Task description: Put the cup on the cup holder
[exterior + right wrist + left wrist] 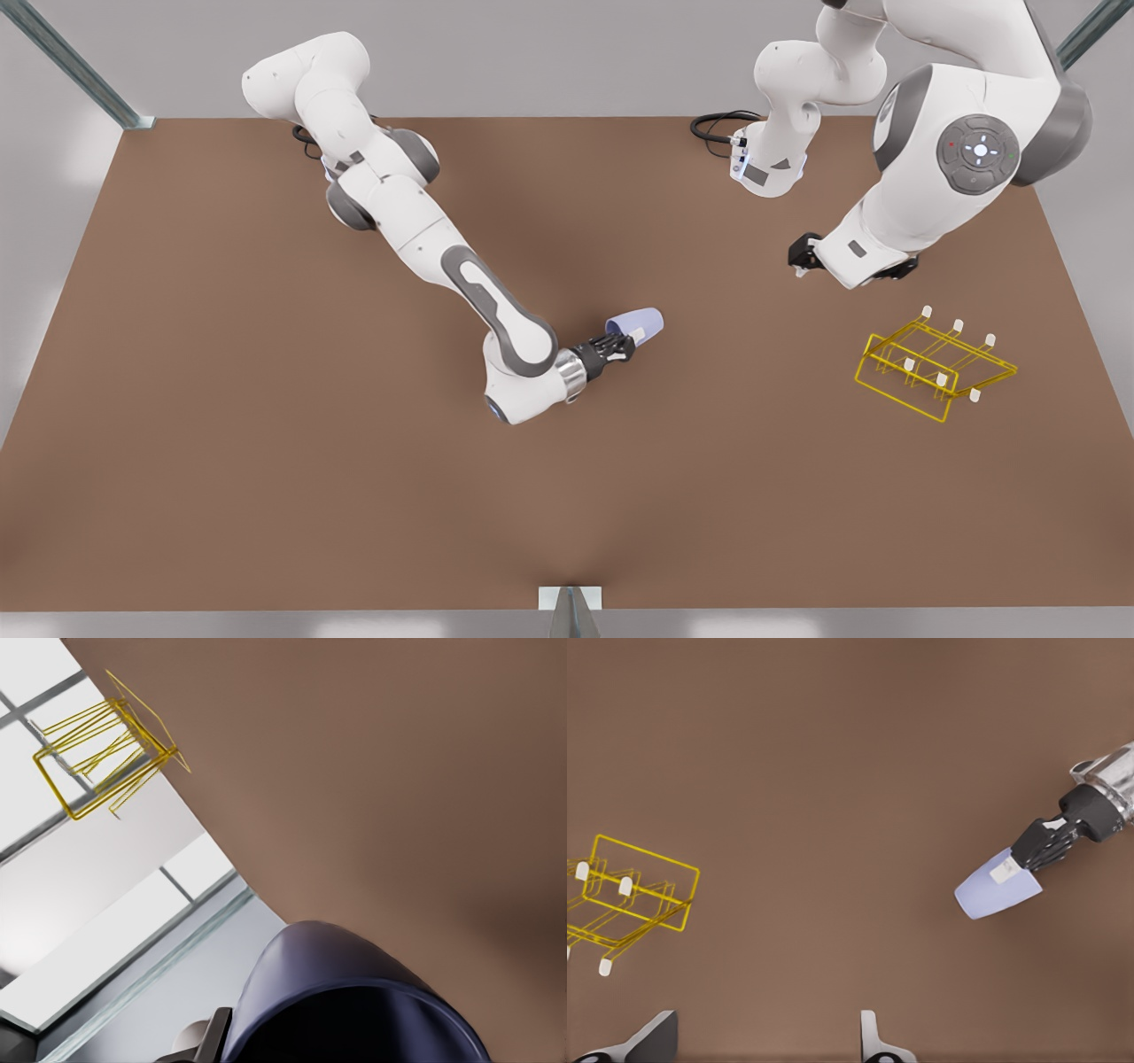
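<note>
The right gripper (620, 347) sits just right of centre in the front view, its dark fingers clamped on the cup (636, 325). That's the small lavender-blue tapered one, held tipped on its side with its open mouth pointing toward the frame's left. It looks like it's just above the brown table (266, 443), though I can't really tell if it touches. From the right wrist view the cup (354, 1001) looms big at the bottom of the frame.

The left wrist view catches the same grab from farther off, with the cup (998, 890) at the right edge and the right gripper (1032, 855) pinching its wider end.

The cup holder (935, 363), a yellow wire rack with white-tipped pegs, sits at the right side of the front view, well apart from the cup.

The left gripper (803, 261) hangs in the upper right of the front view, near the rack and waiting. Its pale fingers (873, 1036) at the bottom edge of its own wrist view are spread apart, holding nothing.
</note>
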Robot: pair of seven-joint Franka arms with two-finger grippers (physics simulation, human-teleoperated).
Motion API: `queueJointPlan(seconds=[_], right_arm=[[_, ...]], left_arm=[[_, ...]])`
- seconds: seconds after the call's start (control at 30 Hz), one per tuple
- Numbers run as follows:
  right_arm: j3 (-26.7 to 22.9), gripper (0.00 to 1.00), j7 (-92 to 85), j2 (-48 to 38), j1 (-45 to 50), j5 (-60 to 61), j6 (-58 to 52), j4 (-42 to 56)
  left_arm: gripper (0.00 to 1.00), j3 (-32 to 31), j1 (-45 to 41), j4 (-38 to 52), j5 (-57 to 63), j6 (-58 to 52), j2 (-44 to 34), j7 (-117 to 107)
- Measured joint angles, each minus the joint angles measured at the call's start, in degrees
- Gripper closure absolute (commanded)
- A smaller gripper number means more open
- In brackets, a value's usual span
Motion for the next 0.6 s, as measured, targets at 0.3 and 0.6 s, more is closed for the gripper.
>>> queueJointPlan(seconds=[0.3, 0.6], right_arm=[[-0.02, 0.76, -3.76, 0.84, 0.31, 0.06, 1.38, -0.18], [-1.33, 0.39, -8.21, 1.70, 1.43, -0.13, 3.03, -0.28]], left_arm=[[0.00, -0.07, 0.08, 0.00, 0.00, 0.09, 0.50, -0.03], [0.00, -0.68, 0.00, 0.00, -0.01, 0.22, 0.91, -0.06]])
